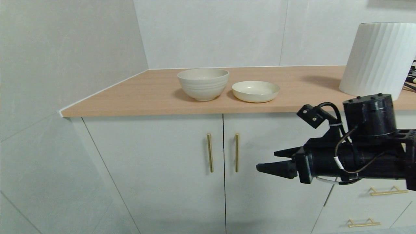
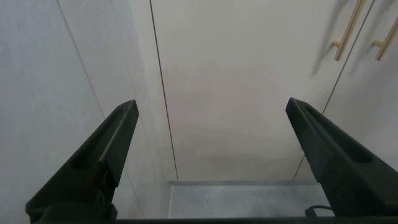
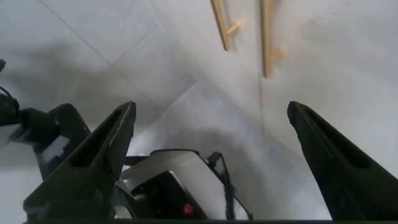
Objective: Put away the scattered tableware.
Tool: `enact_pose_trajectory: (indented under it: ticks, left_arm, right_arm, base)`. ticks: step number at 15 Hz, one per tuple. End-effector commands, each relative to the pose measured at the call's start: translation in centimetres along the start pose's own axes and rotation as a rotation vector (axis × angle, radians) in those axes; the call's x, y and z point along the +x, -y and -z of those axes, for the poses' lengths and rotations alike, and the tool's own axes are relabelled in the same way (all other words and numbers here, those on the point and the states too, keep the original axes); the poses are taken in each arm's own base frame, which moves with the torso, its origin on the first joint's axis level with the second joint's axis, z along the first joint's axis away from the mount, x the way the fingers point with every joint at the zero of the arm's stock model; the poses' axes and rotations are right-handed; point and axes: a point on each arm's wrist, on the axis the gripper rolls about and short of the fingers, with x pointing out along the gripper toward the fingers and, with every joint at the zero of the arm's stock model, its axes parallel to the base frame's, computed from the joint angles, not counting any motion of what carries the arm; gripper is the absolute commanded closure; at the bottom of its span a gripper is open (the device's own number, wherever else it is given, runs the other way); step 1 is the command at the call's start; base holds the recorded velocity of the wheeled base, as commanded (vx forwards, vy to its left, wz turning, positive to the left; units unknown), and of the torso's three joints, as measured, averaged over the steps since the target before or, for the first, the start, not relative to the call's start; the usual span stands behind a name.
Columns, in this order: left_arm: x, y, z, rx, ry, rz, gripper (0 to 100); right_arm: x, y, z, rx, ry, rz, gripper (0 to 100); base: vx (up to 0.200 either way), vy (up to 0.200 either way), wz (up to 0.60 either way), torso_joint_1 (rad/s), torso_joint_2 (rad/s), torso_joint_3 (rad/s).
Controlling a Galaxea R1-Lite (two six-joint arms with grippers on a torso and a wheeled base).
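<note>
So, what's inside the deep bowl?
Of the bowl only the far inner wall shows, and it looks bare. The near wall hides the bottom, so anything low inside cannot be seen.

Home kitchen corner, wood-grain desk (image 1: pixel 146 94) set against pale tiled walls (image 1: pixel 208 32), 2 white cabinet doors (image 1: pixel 156 169) beneath with 2 upright brass handles (image 1: pixel 210 152), drawers (image 1: pixel 367 204) with brass pulls (image 1: pixel 388 191) at right, cream bowl (image 1: pixel 203 84) and shallow dish (image 1: pixel 255 91) on the desk, white ribbed container (image 1: pixel 378 58) nearby.
</note>
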Motion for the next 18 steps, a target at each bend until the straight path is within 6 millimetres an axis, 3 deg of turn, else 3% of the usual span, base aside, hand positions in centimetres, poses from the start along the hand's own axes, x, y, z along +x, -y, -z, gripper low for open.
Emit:
enact_pose_trajectory:
  ticks: [1,3,7,18]
  left_arm:
    - [0.0,0.0,0.0,0.0,-0.002,-0.001,0]
    - [0.0,0.0,0.0,-0.002,0.0,-0.001,0]
    - [0.0,0.0,0.0,-0.002,0.0,-0.001,0]
    - [0.0,0.0,0.0,-0.002,-0.002,-0.001,0]
  right_arm:
    - [4.9,0.5,1.0,0.04,-0.056,-0.035,0]
    - [7.0,0.4,1.6,0.059,-0.025,-0.059,0]
    - [9.0,1.3,1.8,0.085,0.059,-0.008,0]
    - [11.5,2.4,2.1,0.159,0.163,0.012,0]
  base:
    - [0.0,0.0,0.0,0.0,0.0,0.0]
    - [0.0,0.0,0.0,0.0,0.0,0.0]
    - [0.0,0.0,0.0,0.0,0.0,0.0]
    - [0.0,0.0,0.0,0.0,0.0,0.0]
